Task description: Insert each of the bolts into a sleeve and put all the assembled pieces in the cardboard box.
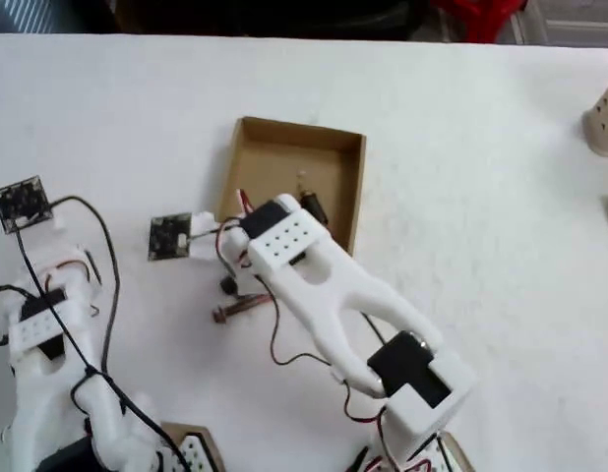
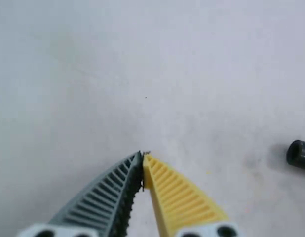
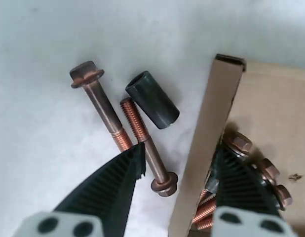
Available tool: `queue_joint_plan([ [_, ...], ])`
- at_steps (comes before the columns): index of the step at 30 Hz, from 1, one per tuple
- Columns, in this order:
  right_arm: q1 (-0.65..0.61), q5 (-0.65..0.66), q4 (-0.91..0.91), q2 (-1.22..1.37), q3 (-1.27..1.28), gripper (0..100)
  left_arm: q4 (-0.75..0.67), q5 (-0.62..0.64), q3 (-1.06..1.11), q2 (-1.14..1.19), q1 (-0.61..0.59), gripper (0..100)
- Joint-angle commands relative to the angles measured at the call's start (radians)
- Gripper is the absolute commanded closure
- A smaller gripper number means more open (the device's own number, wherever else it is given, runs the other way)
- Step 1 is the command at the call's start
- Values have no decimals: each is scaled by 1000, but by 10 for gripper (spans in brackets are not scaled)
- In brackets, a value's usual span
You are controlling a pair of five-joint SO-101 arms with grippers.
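You're well along by the look of it: a bunch of boxed pieces already sits inside the cardboard box, tucked right behind one of your right fingers. Those are spread wide apart, holding nothing, straddling the box's side wall. What's left, I'd say, is on the bench on the outer finger's side: two bare bolts, a long one whose thread end slips behind that fingertip and a second one just beside the tip, plus one empty sleeve just past them. So at least two insertions and two drops to go. Your left fingers are pressed together over bare bench, empty. A dark tube end sits off to their yellow side, cut off, so I can't tell if it's a second sleeve. The right finger also hides whether the boxed ones are properly sleeved.
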Motion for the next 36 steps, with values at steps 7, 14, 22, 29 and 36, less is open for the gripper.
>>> queue_joint_plan([
  [7, -94, 64, -47, 82, -2, 793, 3, 101, -81, 42, -77, 969],
  [14, -101, 57, -94, 65, 0, 793, 44, 101, -236, 277, -79, 969],
  [22, 12, 20, -108, -213, 63, 792, 74, 101, -265, 289, -76, 969],
  [29, -81, 25, -232, -338, 301, 793, 74, 152, -272, 294, -84, 969],
  [36, -142, 25, -236, -337, 333, 793, 52, 230, -272, 295, -124, 969],
])
